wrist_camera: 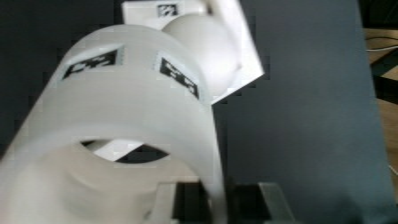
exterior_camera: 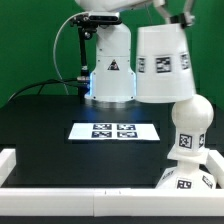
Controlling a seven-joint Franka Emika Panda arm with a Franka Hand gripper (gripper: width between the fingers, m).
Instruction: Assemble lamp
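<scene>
White shade [exterior_camera: 163, 63], gripped by the hand [wrist_camera: 221, 196], hangs above bulb [exterior_camera: 189, 121].

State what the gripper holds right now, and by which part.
The gripper holds the lamp shade, its fingers pinching the wall at the rim of one open end. The shade hangs above the bulb.

I see shade [exterior_camera: 162, 64] above bulb [exterior_camera: 187, 124] | bulb on base [exterior_camera: 186, 180] | marker board [exterior_camera: 113, 131] at their exterior-view left
</scene>
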